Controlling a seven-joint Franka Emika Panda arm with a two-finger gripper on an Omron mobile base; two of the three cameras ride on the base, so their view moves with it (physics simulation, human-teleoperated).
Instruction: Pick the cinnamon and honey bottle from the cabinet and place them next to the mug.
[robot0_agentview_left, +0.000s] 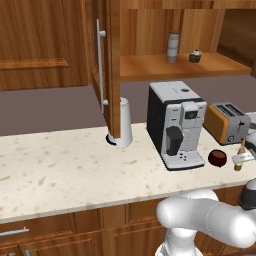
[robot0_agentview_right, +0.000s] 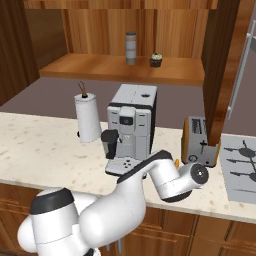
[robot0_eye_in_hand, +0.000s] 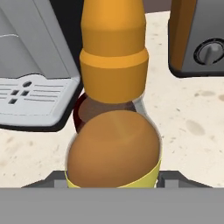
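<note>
The pincer is clamped on the honey bottle, low over the tabletop. In the left base view the bottle is at about 3 o'clock from the coffee machine, just beside the mug. The mug is small, round and dark red-brown. It sits on the tabletop by the front corner of the coffee machine.

In the hand view the honey bottle is very close. Its orange cap points to 12 o'clock, and its round amber body sits between the two dark finger tips at the bottom. A bit of the mug peeks out at about 9 o'clock from the bottle. The toaster is at 2 o'clock.

The cinnamon stands upright on the shelf of the cabinet, well above the coffee machine. A small cupcake with pale frosting stands near it, at its 3 o'clock. The cabinet door hangs open with its long silver handle. A tall white cylinder stands on the tabletop at 9 o'clock from the coffee machine.
</note>
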